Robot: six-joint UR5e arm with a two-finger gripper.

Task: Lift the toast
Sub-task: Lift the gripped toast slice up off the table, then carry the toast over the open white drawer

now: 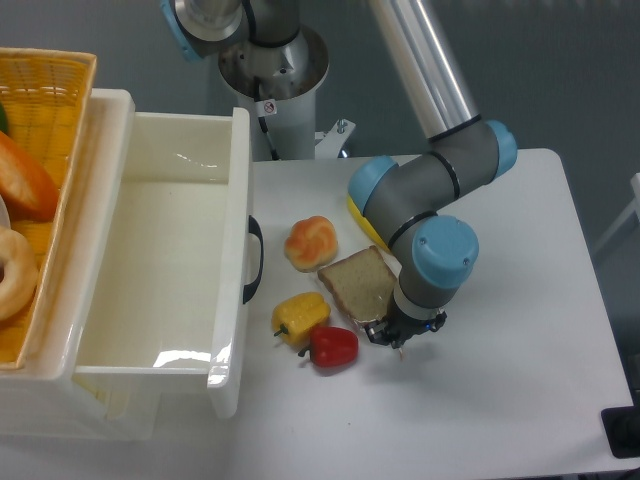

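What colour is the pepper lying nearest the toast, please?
Red, clearest in the fixed camera view.

One toast (358, 284), one bun (311, 242), two peppers (300, 315).
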